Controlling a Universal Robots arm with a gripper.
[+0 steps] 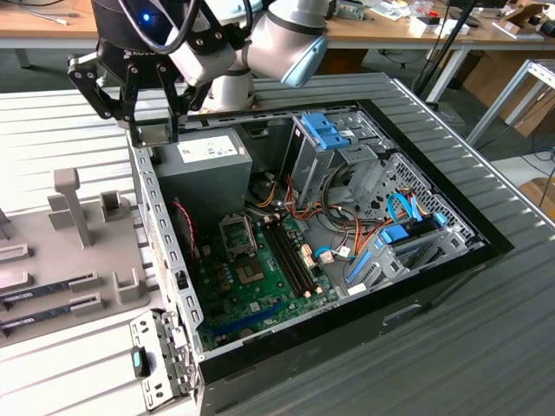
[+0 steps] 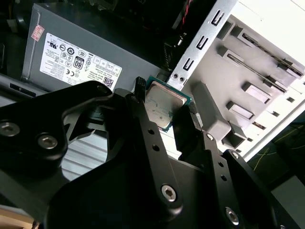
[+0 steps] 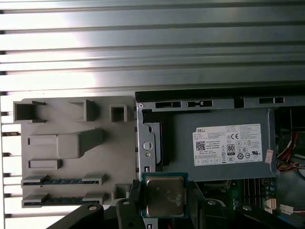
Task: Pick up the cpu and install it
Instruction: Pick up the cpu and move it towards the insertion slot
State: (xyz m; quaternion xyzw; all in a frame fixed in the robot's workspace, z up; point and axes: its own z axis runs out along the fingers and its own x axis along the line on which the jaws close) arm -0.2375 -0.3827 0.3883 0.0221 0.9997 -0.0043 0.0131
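gripper fingers are closed on the cpu by two opposite edges — likely light, stiff, with a fragile underside — above the case corner by the power supply.

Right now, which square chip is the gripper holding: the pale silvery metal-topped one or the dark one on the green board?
The flat silvery-topped cpu, clamped in the black gripper; the dark square chip lies on the green board.

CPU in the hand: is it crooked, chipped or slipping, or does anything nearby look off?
Nothing stands out. In the first wrist view the cpu sits square in the hand, gripped on two opposite edges, close to the power supply. No chip, crack or spill is visible.
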